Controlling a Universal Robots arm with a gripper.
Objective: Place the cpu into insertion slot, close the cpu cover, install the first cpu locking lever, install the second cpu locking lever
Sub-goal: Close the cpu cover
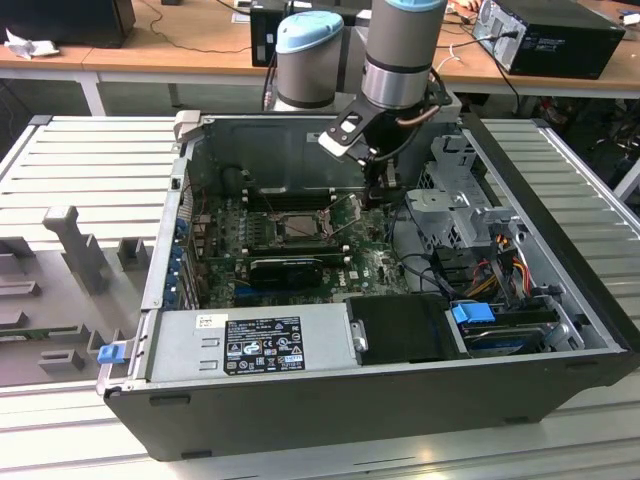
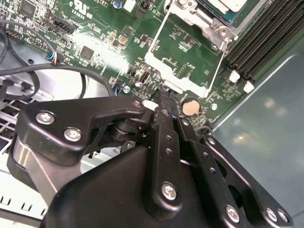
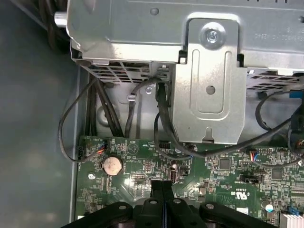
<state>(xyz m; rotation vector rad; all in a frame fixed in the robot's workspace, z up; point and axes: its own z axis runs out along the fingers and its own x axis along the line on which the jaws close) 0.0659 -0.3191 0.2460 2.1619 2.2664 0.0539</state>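
Observation:
The insertion slot (image 1: 296,228) sits mid-board inside the open computer case. In the second wrist view, the slot's metal frame (image 2: 209,21) holds a pale square that looks like the cpu (image 2: 228,4). The cpu cover (image 2: 172,76) stands swung up from the slot as a thin silver frame, with green board showing through its window. My gripper (image 1: 374,195) hangs over the board on the exterior view's right of the slot. Its fingers are shut together in both wrist views (image 2: 164,95) (image 3: 161,183), with the tips right at the cover's free edge. I cannot tell if they touch it.
Black memory slots (image 2: 266,38) run beside the socket. A coin battery (image 2: 190,107) (image 3: 112,165) lies near the fingertips. The metal drive cage (image 3: 209,71) and cables (image 1: 500,260) crowd the side away from the socket. A long black card (image 1: 285,268) and the power supply (image 1: 250,345) lie nearer the case front.

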